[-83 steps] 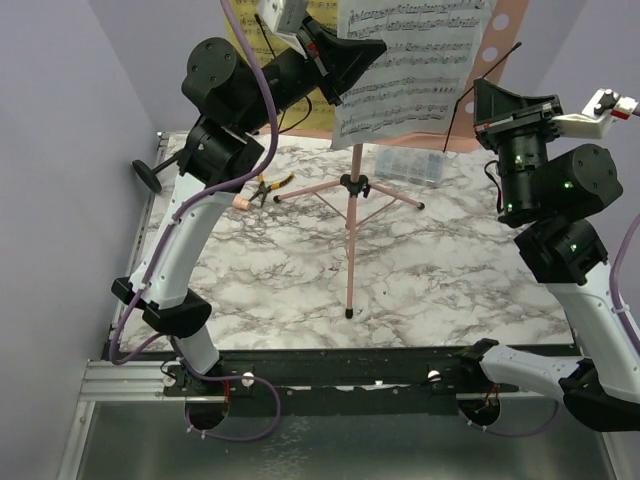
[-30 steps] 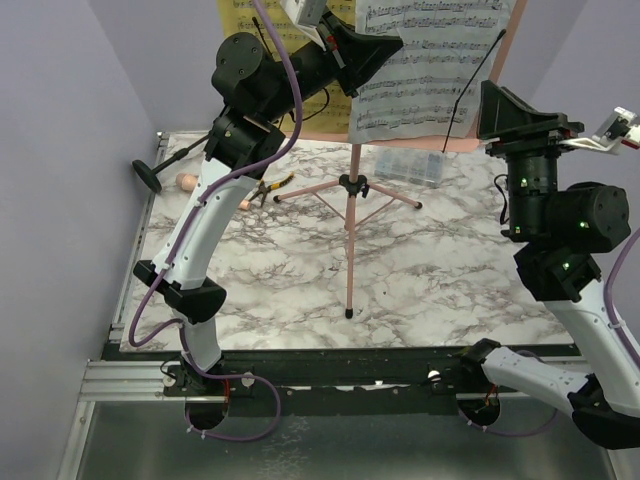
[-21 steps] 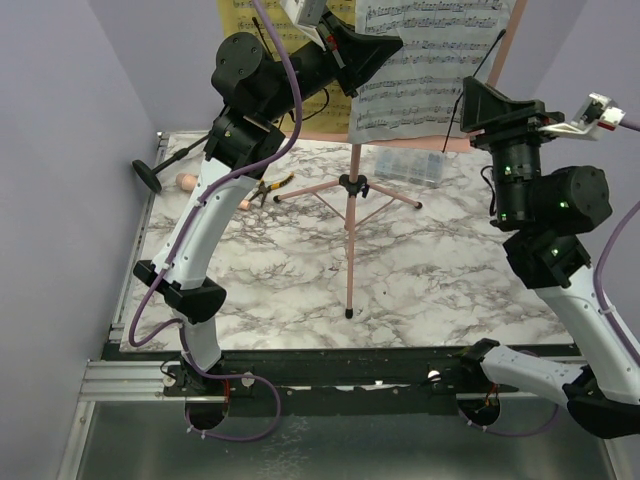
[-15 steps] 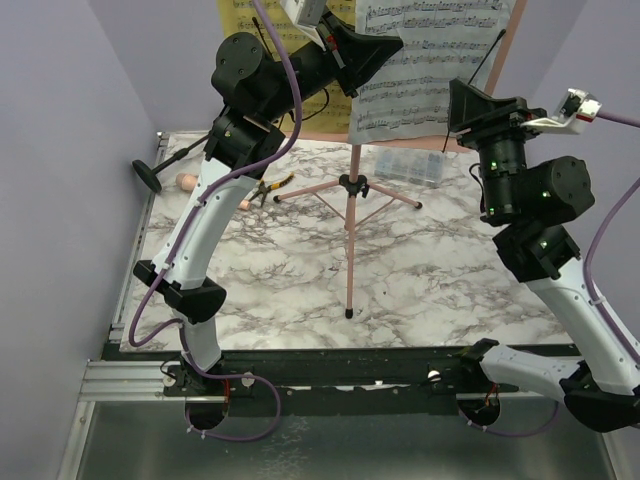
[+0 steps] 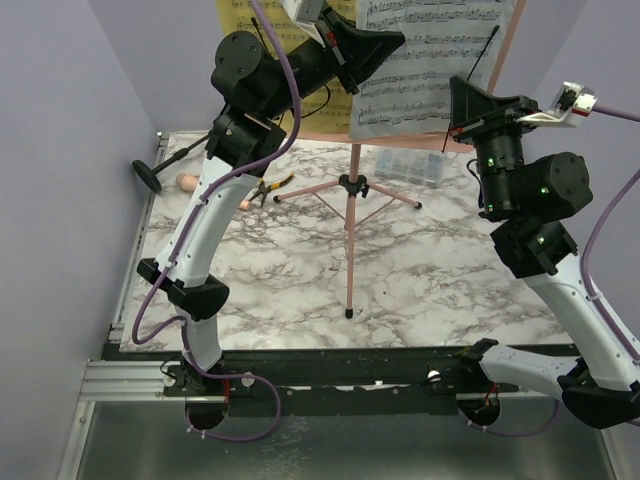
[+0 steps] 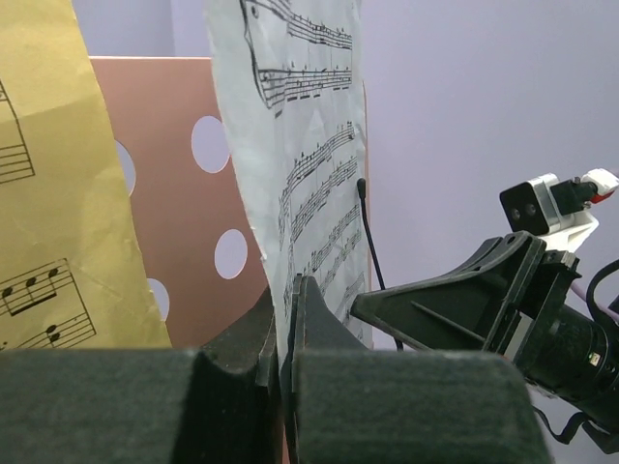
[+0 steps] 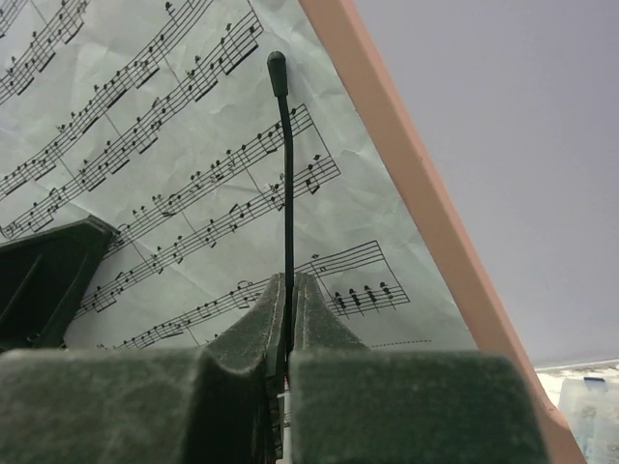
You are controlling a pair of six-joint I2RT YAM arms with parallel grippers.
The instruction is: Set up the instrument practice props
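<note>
Top external view: the right claw (image 5: pixel 462 98) sits close against the music stand (image 5: pixel 352 230), see?

— I see it. The right wrist view shows it clenched on the black wire arm (image 7: pixel 286 174), which runs straight up from between its fingers, across the white sheet (image 7: pixel 174 145) behind.

And the left claw (image 5: pixel 375 45)? It has shifted a little sideways. That page was hanging slightly further left a moment ago.

— It's pinching the white sheet's left edge, going by the left wrist view. The paper rises from between its fingers, with the yellow sheet (image 6: pixel 39 193) just to its left and the pink perforated desk behind both.

So the page is up where it belongs. I'd guess the wire gets laid over it next, to pin it.

— Likely. One claw holds, the other clips. The rest isn't set up, though. The mic stand (image 5: pixel 150 175) seems to lie on its side on the bench (image 5: pixel 420 270), far below the left claw and off to its left, with the microphone (image 5: pixel 185 181) just beside it.
</note>
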